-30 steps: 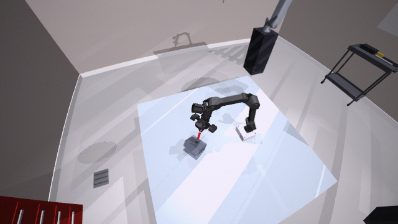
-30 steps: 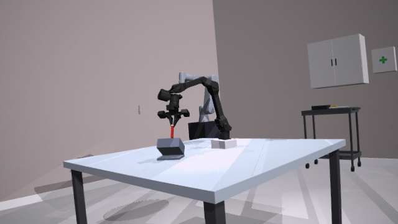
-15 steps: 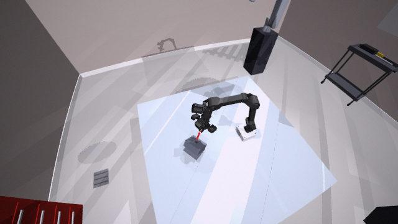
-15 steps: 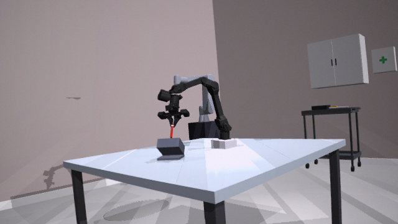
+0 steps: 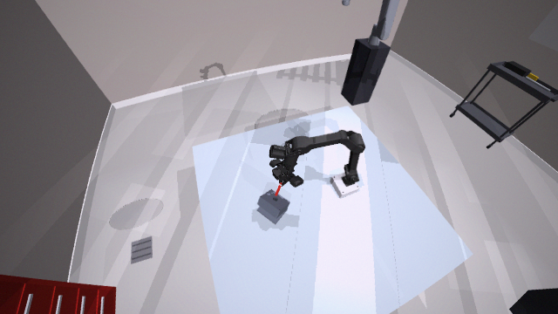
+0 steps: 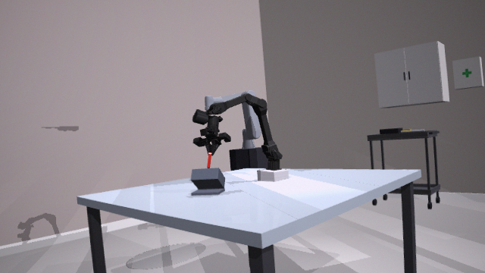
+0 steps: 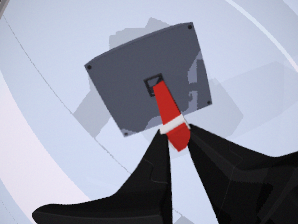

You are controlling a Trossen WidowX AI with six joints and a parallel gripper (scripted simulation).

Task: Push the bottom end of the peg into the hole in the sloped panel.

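The pincer point(image 7: 176, 141) grips a red peg point(image 7: 168, 111) with a white band. Its lower tip meets the square hole point(image 7: 153, 83) in the grey panel point(image 7: 133, 79) on the pale surface point(image 7: 53, 43).

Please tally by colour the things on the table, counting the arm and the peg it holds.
Black: 1, the arm, its hand shut on the peg
Red: 1, the peg, tip at the panel's hole
Grey: 1, the panel
White: 1, the arm's base plate
Total: 4
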